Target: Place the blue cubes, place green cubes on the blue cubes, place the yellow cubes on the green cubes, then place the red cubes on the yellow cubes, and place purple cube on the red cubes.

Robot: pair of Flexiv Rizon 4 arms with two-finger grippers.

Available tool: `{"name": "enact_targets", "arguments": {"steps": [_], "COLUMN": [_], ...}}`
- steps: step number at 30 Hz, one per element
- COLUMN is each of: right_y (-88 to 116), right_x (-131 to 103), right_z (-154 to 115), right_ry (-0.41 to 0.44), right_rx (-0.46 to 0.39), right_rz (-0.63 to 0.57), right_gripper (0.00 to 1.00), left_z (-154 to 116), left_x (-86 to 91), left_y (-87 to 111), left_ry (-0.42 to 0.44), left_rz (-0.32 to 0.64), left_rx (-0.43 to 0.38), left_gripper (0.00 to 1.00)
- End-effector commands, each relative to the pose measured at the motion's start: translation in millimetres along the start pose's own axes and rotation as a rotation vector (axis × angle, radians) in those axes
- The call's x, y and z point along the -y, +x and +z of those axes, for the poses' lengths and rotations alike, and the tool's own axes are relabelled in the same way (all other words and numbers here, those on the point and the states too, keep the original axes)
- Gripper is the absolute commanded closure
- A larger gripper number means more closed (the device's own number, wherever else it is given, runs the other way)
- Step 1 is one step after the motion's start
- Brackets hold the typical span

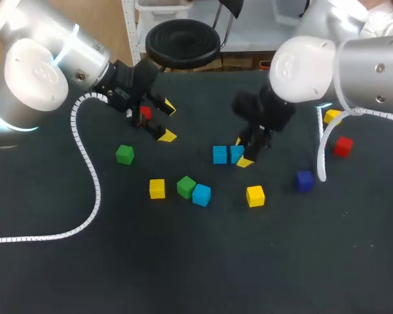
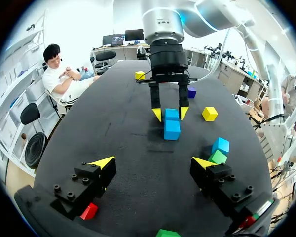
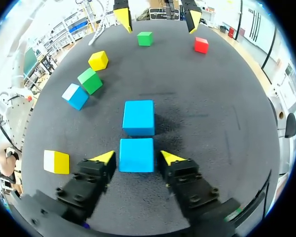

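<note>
**Open pincer astride a blue cube, base row part laid**

Dark worktop (image 1: 183,275), with a white cable (image 1: 95,190) looping across its near left.

Nearest, a loose row: near-left yellow cube (image 1: 156,188), then near green cube (image 1: 186,186) pressed against third blue cube (image 1: 201,194), then near-right yellow cube (image 1: 255,195) standing apart. Risk here, as a judgement: fingers coming down for that blue cube probably knocking the green one aside, for want of room between them.

A little farther, purple cube (image 1: 304,180) alone at right, left green cube (image 1: 124,154) alone at left.

At mid-depth, right pincer (image 3: 136,158) down at the surface, open, one yellow tip either side of the straddled blue cube (image 3: 136,154), a sliver of dark showing at both faces. Second blue cube (image 3: 138,117) just to its left, close, seemingly not touching. Main hazard: one tip meeting the cube first, twisting it into that neighbour and skewing the base for the green layer. Nothing else crowding the pair.

Farther right, right red cube (image 1: 342,146), then far yellow cube (image 1: 332,116).

Far left, left pincer (image 1: 168,122) above the surface, spread wide, holding nothing, far red cube (image 1: 145,112) just beneath it.
</note>
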State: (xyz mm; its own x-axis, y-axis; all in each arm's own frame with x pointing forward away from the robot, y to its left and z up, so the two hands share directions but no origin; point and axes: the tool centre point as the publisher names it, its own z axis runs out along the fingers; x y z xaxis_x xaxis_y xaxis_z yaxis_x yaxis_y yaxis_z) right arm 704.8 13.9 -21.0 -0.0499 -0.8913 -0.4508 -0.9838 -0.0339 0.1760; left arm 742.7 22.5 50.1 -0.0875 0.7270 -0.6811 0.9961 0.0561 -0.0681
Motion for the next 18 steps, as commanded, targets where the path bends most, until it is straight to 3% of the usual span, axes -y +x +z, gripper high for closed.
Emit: {"name": "enact_targets", "arguments": {"steps": [1,5,10,18], "right_y": [2.1,3.5,8.0,22.8], "right_x": [1.3,0.8,2.9,-8.6], "right_z": [-1.1,-5.1,-15.5,-38.9], "right_ry": [0.001,0.011,0.028,0.038], "right_rx": [-0.001,0.002,0.011,0.048], "right_rz": [0.0,-0.006,-0.015,-0.033], "right_gripper": [0.08,0.0,0.03,0.0], "left_z": [0.0,0.0,0.0,0.0], "left_x": [-1.5,-1.5,-1.5,-1.5], "left_y": [0.3,0.3,0.3,0.3], "left_ry": [0.002,0.002,0.002,0.002], "left_rz": [0.001,0.001,0.001,0.001], "left_rx": [0.0,0.0,0.0,0.0], "left_gripper": [0.0,0.0,0.0,0.0]}}
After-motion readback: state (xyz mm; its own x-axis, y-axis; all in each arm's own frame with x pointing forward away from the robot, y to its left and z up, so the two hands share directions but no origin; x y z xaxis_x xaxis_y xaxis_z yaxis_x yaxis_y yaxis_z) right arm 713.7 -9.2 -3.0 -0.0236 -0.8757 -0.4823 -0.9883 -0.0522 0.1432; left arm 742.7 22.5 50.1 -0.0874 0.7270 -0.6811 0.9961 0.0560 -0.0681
